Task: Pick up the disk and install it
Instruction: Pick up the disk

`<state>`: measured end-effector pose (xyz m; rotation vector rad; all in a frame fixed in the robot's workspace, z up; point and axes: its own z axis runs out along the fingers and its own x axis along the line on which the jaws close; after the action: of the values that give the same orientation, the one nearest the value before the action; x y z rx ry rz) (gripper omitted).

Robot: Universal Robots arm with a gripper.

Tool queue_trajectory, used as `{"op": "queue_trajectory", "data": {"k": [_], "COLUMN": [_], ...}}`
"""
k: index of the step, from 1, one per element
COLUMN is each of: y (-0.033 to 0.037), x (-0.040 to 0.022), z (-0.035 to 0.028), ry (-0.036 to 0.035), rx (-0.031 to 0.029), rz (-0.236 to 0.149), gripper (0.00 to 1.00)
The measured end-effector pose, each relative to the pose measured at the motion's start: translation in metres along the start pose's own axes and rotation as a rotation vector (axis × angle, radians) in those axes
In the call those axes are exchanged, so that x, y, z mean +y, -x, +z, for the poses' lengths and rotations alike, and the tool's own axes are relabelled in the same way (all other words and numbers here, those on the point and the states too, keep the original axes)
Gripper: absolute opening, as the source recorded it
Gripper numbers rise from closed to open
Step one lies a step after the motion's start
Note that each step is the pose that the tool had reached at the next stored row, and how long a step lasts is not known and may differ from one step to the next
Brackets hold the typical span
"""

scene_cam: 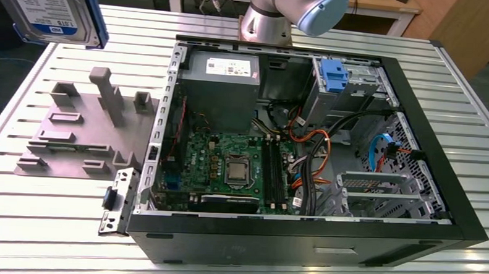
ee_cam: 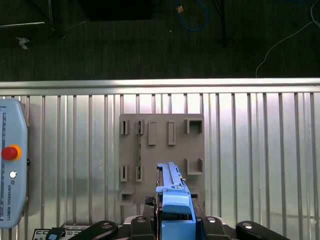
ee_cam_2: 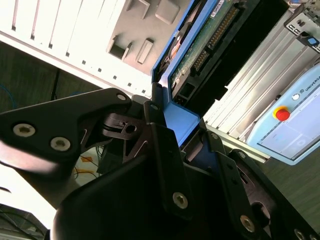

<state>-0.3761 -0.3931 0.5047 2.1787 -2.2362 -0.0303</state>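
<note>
Slats of pale ribbed metal make up the tabletop [scene_cam: 51, 215], which carries 1 open black computer case [scene_cam: 440, 183] and, toward the exterior view's left, 1 flat grey fixture plate [scene_cam: 79, 133] moulded with upright tabs and rectangular slots. The disk [scene_cam: 52, 8] hangs in the upper left of the exterior view, clear of the plate, showing 1 silver face with a white-and-blue label and a blue plastic frame along its edge. In both wrist views the end effector [ee_cam: 176, 221] is closed on the disk [ee_cam: 172, 192]: 2 black fingers [ee_cam_2: 162, 150] clamp the blue carrier from either side, and the second wrist view shows the drive's green circuit-board underside [ee_cam_2: 207, 42]. In the first wrist view the disk is seen edge-on over the grey plate [ee_cam: 161, 145]. Inside the case lie 1 grey metal box with a white sticker [scene_cam: 222, 80], 1 green motherboard [scene_cam: 226, 167], 1 small blue plastic bracket [scene_cam: 334, 76], orange, black and blue cables [scene_cam: 318, 143] and 1 bare metal cage [scene_cam: 374, 192]. A pale blue pendant with 1 red button [ee_cam: 10, 175] rests on the slats.
</note>
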Motion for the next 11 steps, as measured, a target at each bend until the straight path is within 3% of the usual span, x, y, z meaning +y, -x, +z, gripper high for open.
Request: {"op": "queue_trajectory", "data": {"k": [11], "y": [0.0001], "x": [-0.0035], "z": [-0.0001], "ry": [-0.0001], "rx": [0.0], "rz": [0.0], "gripper": [0.36]}}
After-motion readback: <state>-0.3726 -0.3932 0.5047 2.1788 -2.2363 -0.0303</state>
